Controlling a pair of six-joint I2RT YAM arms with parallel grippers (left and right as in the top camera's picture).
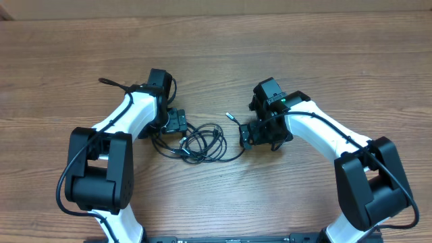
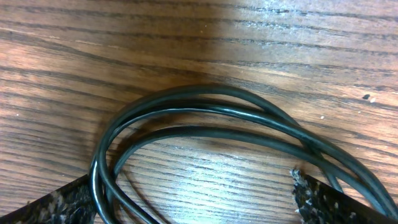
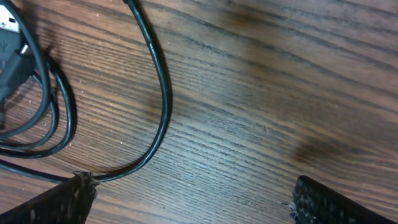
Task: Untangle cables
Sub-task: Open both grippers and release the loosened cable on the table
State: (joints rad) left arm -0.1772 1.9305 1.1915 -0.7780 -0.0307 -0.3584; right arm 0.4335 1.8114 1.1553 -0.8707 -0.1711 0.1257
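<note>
The cables [image 1: 202, 142] lie as a loose bundle of thin black loops on the wooden table between my two arms, with a silver-tipped plug end [image 1: 229, 116] sticking out toward the right. My left gripper [image 1: 177, 123] sits at the bundle's left edge, low over the table; in the left wrist view it is open [image 2: 194, 202] with several cable loops [image 2: 205, 112] arcing just ahead of the fingers. My right gripper [image 1: 247, 135] is open [image 3: 193, 196] at the bundle's right side, with one cable strand [image 3: 163, 93] curving to its left finger.
The wooden table [image 1: 216, 47] fills the view. A thicker black wire [image 1: 111, 84] runs off the left arm. The arm bases stand at the near edge.
</note>
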